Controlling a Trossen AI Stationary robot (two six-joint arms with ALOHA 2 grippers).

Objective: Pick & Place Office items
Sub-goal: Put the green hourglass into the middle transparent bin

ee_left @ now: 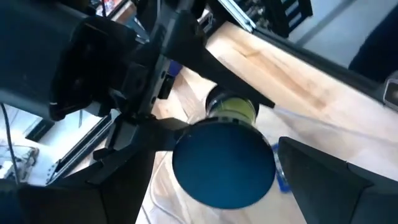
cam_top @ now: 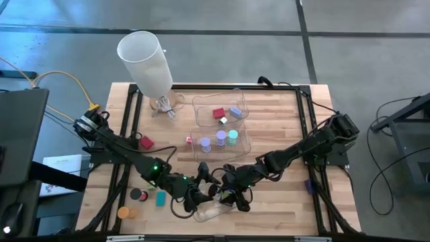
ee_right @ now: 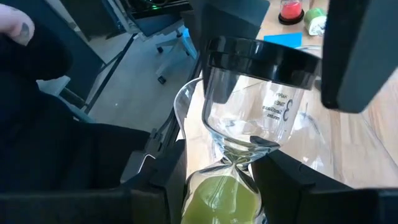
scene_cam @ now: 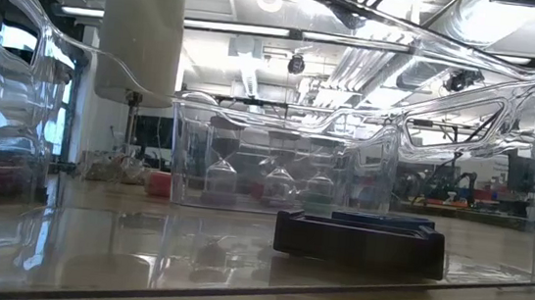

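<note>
A sand timer [ee_right: 249, 118] with clear glass, green sand and a black end cap hangs between both grippers, above the near clear tray [cam_top: 213, 211]. My left gripper [cam_top: 201, 191] is shut on its cap and my right gripper [cam_top: 226, 192] on its green-filled half. On the wood to the left lie a red block [cam_top: 146, 142], a black cylinder [cam_top: 138, 194], a teal rectangle [cam_top: 160, 198] and an orange cylinder [cam_top: 124, 212]. A dark flat rectangle [scene_cam: 357, 240] with a blue one on it rests on the near tray's floor. My left gripper [ee_left: 224, 183] pinches the timer's black end cap [ee_left: 224, 163] by its rim, one finger on each side, coming along the timer's axis from the table's left. The timer is lifted clear. My right gripper [ee_right: 224, 193] pinches the green-filled bulb [ee_right: 221, 199] just below the narrow neck, one finger [ee_right: 155, 186] on each side, coming from the table's right. The timer's empty bulb and cap stick out beyond the fingers.
The far clear tray [cam_top: 242, 138] holds a red block [cam_top: 219, 113], a blue piece and lilac and teal timers. The big white lamp shade [cam_top: 144, 59] stands at the far left. Black rails frame the table's sides. Bare wood lies to the right.
</note>
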